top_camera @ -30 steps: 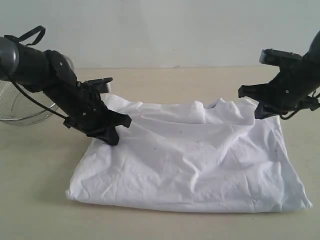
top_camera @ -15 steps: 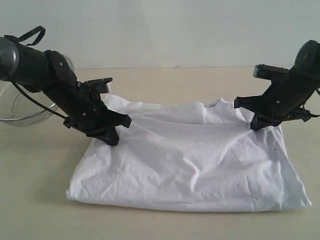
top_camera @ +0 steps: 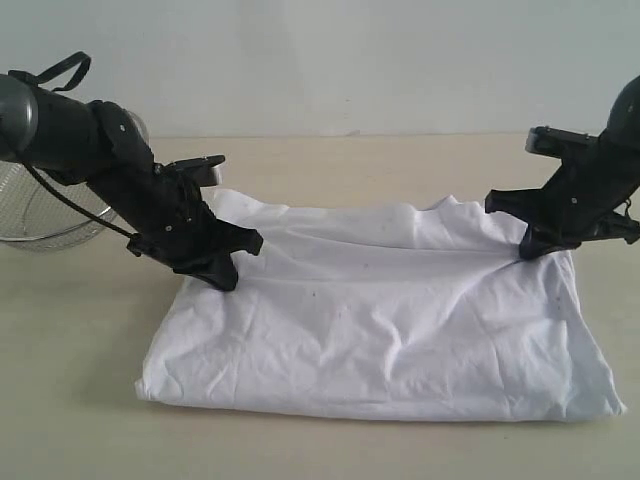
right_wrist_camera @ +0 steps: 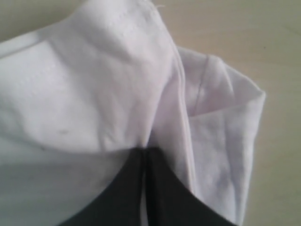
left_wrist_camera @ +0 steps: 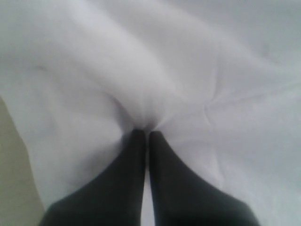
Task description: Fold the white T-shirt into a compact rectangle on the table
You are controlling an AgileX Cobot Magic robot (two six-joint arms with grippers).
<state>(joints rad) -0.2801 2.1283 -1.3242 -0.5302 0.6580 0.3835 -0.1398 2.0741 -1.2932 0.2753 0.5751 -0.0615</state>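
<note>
The white T-shirt (top_camera: 380, 320) lies folded in a broad wrinkled rectangle on the table (top_camera: 330, 160), plain white side up; no red band shows. My left gripper (top_camera: 226, 276) is shut, pinching the cloth at the shirt's far left corner. The left wrist view shows the black jaws closed on a pucker of white T-shirt (left_wrist_camera: 197, 84) at the left gripper (left_wrist_camera: 146, 133). My right gripper (top_camera: 534, 246) is shut on the far right corner. There the right gripper (right_wrist_camera: 146, 150) pinches the white T-shirt (right_wrist_camera: 94, 94) beside a hemmed edge, with table (right_wrist_camera: 221, 28) beyond.
A wire-mesh metal bowl (top_camera: 40, 205) stands at the far left behind the left arm. A pale wall rises behind the table's far edge. Bare tabletop runs in front of the shirt and beside it.
My right gripper has come down a little, holding its corner. The shirt's far edge is drawn flatter, and the raised bump near the middle has smoothed. The left arm has not moved.
</note>
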